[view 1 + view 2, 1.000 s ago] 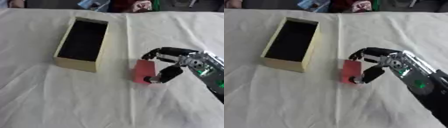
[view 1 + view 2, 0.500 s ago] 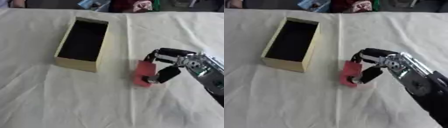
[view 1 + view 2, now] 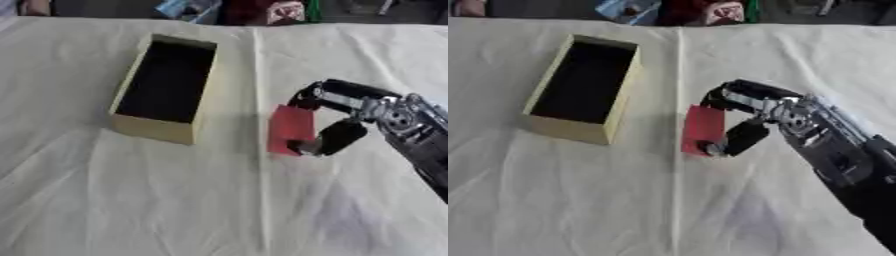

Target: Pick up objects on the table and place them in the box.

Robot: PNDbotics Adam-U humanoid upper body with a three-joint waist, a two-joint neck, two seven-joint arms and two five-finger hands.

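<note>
A red block (image 3: 288, 129) is held just above the white cloth, right of the box. My right hand (image 3: 350, 117) comes in from the right and is shut on it, fingers curled over its top edge and thumb (image 3: 335, 138) at its lower right corner. The open cream box (image 3: 166, 87) with a dark inside stands to the left, its long side running away from me. Nothing shows inside it. My left hand is not in sight.
A white cloth (image 3: 175, 200) with a lengthwise crease covers the table. Coloured things (image 3: 262, 10) lie beyond the far edge.
My right hand has raised the red block a little off the cloth.
</note>
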